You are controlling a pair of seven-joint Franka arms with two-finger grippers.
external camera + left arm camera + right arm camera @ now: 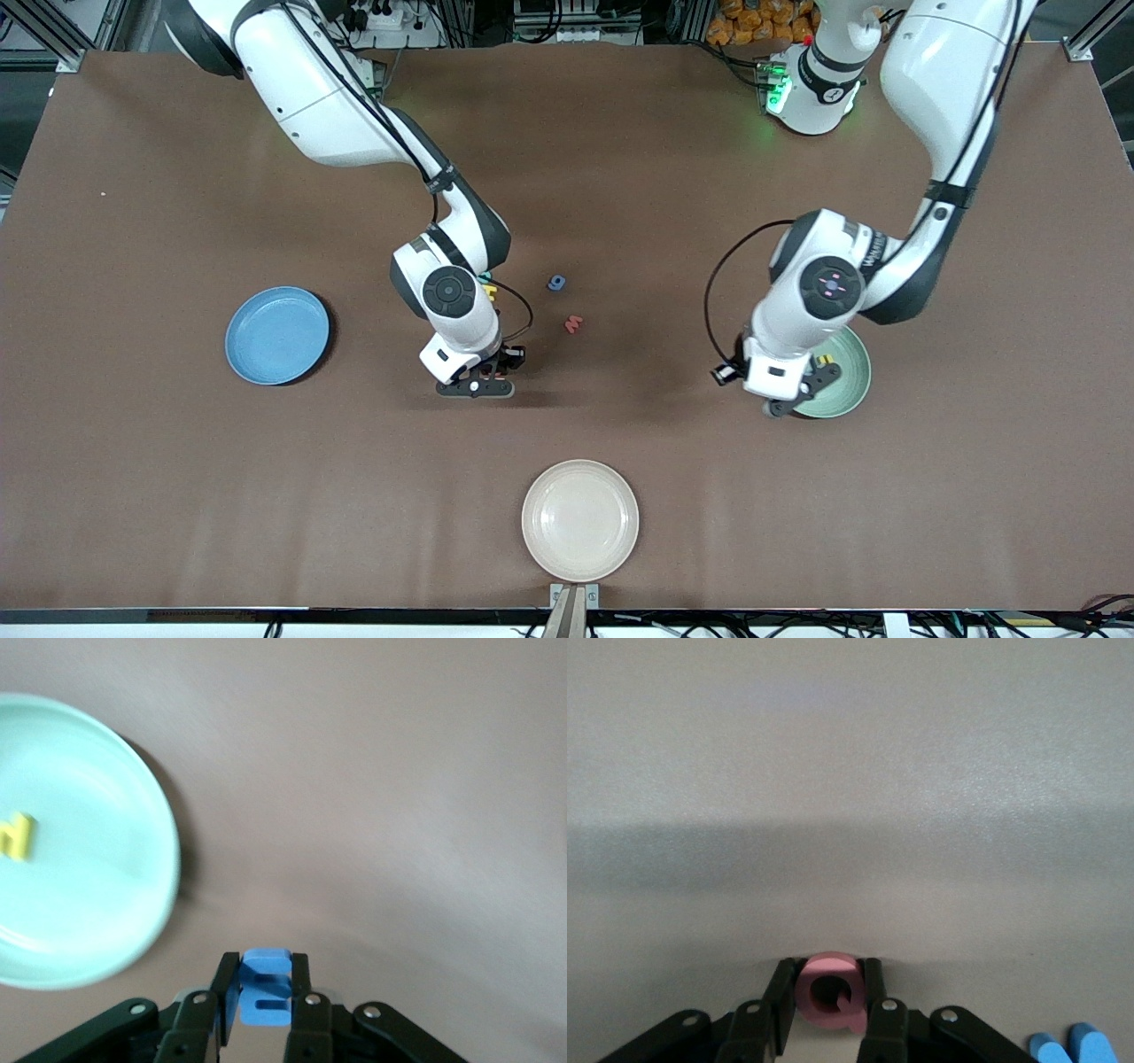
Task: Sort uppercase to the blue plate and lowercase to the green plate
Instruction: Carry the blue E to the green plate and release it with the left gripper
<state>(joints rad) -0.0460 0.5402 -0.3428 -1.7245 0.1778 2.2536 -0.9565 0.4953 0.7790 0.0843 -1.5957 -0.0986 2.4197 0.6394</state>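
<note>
Front view, read from the right arm's end of the table: the blue plate [276,335] lay well apart from the right gripper [476,387], which hung low near mid-table, so the carry had to run toward that end. Its fingers were pinched on the pink Q [829,992], a round foam ring with a small tail, standing between the pads. The left gripper [796,403] hovered at the green plate [846,390], clamped on a blue lowercase letter [266,987], blocky and upright; that plate already held a small yellow letter [16,835].
</note>
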